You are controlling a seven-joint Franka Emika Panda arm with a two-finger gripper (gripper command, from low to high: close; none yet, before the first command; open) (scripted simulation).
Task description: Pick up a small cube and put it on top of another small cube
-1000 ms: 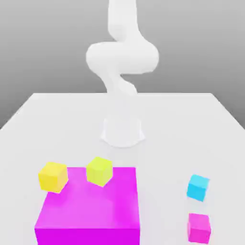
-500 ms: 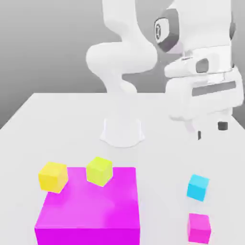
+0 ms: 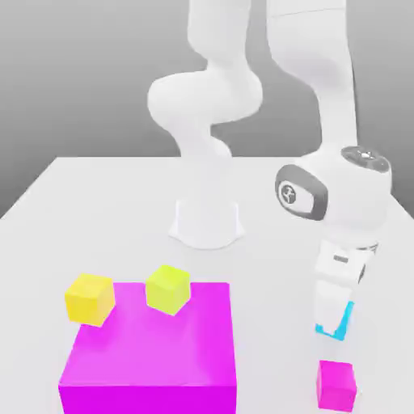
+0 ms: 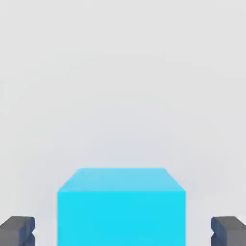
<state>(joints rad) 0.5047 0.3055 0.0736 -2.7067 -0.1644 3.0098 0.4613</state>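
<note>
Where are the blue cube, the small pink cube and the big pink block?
Blue cube (image 4: 121, 211), hand view, front face.
Small pink cube (image 3: 335, 386), exterior view, front face.
Big pink block (image 3: 154, 340), exterior view, top face.

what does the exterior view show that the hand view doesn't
The exterior view alone takes in the arm, the big magenta block, the two yellow cubes and the small magenta cube. The hand view alone shows the dark fingertips standing apart on either side of the cyan cube, with gaps between. Both share the cyan cube, the gripper and the white table.
</note>
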